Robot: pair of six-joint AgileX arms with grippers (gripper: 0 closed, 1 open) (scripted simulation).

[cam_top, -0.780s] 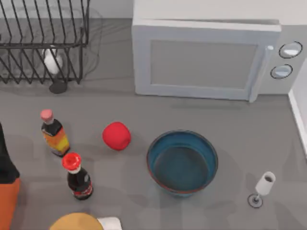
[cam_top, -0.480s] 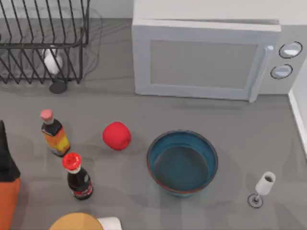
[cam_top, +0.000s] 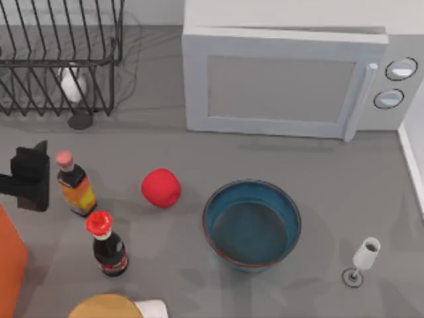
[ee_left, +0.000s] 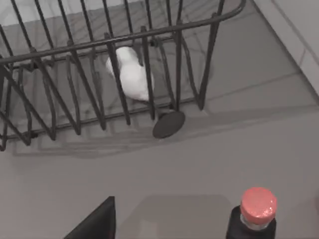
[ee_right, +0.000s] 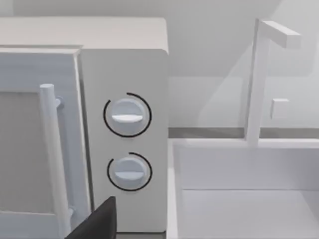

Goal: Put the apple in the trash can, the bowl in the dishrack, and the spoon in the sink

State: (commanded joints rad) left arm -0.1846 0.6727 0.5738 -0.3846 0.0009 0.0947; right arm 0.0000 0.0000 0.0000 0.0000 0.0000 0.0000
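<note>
Top view: slanting down over the table (cam_top: 331,165). Left wrist view: close, angled down at the dishrack (ee_left: 99,74), shared with the top view. Right wrist view: level, facing microwave (ee_right: 99,124) and sink (ee_right: 249,199).

Left pincer (cam_top: 30,175) beside pink-capped bottle (cam_top: 74,185), apple (cam_top: 161,187) left of bowl (cam_top: 252,225).

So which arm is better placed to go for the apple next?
Probably the left. Its tool is over the table's left side beside the pink-capped bottle, with the apple a short way to its right. The right wrist view faces the microwave and sink, away from the apple.
</note>
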